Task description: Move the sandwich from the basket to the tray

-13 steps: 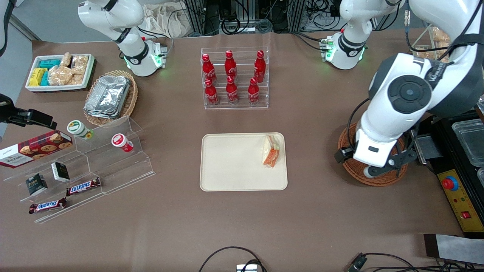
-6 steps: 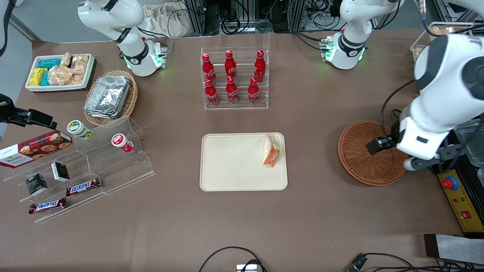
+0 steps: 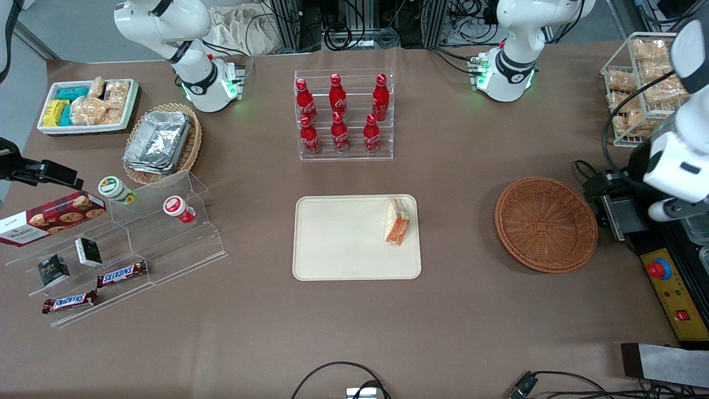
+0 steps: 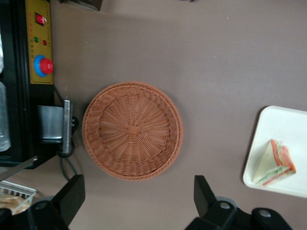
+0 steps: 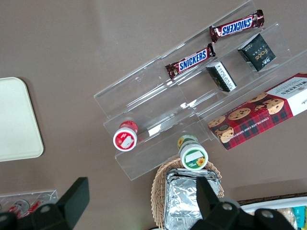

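Note:
The sandwich [image 3: 397, 221], a wrapped wedge with orange and green filling, lies on the cream tray [image 3: 338, 244] near its edge toward the working arm's end. It also shows in the left wrist view [image 4: 276, 163] on the tray [image 4: 278, 124]. The reddish-brown basket [image 3: 545, 224] sits empty on the table; the left wrist view [image 4: 132, 129] shows nothing in it. My left gripper [image 3: 645, 185] hangs high beside the basket, toward the working arm's end of the table. In the wrist view the gripper [image 4: 138, 194] is wide open and holds nothing.
A clear rack of red bottles [image 3: 343, 113] stands farther from the camera than the tray. A black box with a red stop button [image 3: 659, 269] and a wire rack of bagged snacks [image 3: 637, 88] sit at the working arm's end. Acrylic steps with snacks [image 3: 111, 249] lie toward the parked arm's end.
My left arm has swung off the basket toward the working arm's end of the table and risen. The basket, covered before, now shows whole and empty. The sandwich has not moved.

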You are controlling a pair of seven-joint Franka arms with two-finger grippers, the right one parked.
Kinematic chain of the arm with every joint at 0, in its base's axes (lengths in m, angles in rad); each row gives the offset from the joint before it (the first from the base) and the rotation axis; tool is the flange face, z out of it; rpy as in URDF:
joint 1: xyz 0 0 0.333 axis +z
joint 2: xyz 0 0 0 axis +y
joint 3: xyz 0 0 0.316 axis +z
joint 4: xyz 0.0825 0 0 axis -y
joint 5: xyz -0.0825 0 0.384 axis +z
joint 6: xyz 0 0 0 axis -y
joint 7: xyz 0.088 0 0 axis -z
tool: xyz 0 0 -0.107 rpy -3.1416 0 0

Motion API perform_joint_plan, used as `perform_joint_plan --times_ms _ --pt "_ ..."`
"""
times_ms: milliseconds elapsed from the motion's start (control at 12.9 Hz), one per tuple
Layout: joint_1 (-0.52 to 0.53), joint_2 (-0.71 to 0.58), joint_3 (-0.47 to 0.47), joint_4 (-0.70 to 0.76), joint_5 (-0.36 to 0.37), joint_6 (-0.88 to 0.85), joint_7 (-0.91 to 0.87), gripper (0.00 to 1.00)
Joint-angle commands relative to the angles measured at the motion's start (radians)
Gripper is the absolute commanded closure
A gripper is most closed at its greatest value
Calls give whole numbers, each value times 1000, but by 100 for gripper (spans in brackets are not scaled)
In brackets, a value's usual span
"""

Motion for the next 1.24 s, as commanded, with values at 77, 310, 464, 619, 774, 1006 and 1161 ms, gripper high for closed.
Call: perform_joint_plan --times_ms 77,310,464,619,774,1006,1161 --pt "-45 -81 59 -39 -27 -30 59 0" --pt "-71 -105 88 -88 -33 -12 59 0" --pt "-112 -108 128 -91 -35 -12 59 0" --pt "-156 -133 170 -117 -36 -1 60 0" --pt "-157 -138 171 -120 -35 1 62 0" --pt "-150 -133 170 -107 -36 -10 66 0" --pt "-148 -115 171 -87 -50 -15 77 0"
